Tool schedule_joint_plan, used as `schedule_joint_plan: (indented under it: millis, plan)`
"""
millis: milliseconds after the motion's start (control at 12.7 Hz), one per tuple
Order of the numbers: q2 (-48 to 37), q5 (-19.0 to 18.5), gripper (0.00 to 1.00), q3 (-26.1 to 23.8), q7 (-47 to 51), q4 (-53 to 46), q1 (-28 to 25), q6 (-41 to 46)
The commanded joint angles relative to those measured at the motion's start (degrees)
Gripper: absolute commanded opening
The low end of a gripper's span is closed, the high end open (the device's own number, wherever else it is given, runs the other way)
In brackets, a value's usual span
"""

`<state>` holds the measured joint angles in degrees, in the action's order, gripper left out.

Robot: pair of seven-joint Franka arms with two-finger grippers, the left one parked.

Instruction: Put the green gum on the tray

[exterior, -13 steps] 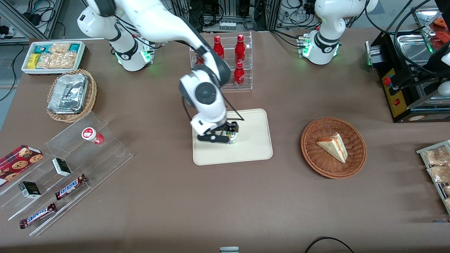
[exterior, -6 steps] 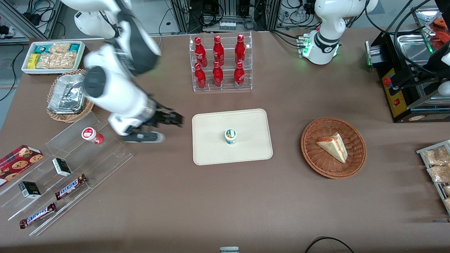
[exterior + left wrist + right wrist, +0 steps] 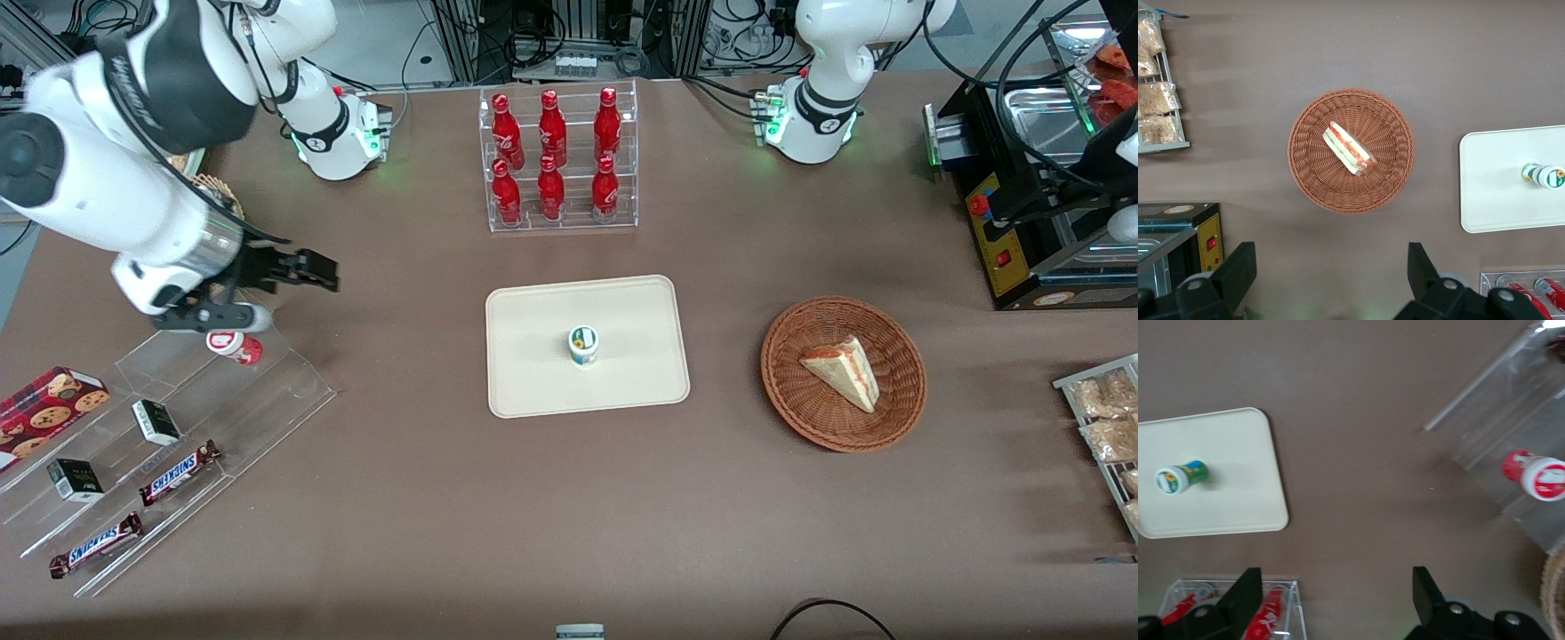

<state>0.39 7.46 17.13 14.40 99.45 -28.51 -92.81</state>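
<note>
Front view: we see the small white green-labelled gum bottle [image 3: 583, 345] standing upright on the cream rectangular tray [image 3: 631, 382]; the black two-finger gripper [image 3: 267, 293], released and empty, hovers toward the working arm's end, above the red-lidded bottle [image 3: 233, 343].

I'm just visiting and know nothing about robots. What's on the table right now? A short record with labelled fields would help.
green gum: standing upright on the tray, nothing touching it
tray: cream, flat on the table, nearer the front camera than the rack of red bottles
end effector: open, holding nothing, above the table near the clear stepped stand, toward the working arm's end
red-lidded bottle: on the clear stepped stand
basket: holds a sandwich wedge, toward the parked arm's end
task state: gum appears placed
</note>
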Motion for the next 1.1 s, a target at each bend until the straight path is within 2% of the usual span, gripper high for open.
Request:
schedule_joint_plan:
  millis: [0,315,472,630,1024]
  plan:
    - [-2.1,-1.8,1.00,-0.8,-3.2,0.7,3.6,2.8]
    - [-1.4,-2.4,1.00,-1.7,-9.8,-1.3,9.2,4.0]
    - [-1.0,-6.0,1.00,-9.7,-10.7,-2.8,16.8,5.0]
    - [-1.3,-6.7,1.00,-10.1,-10.8,-3.0,18.0,5.1]
    - [-0.7,-6.3,1.00,-12.1,-13.2,-3.1,25.8,4.7]
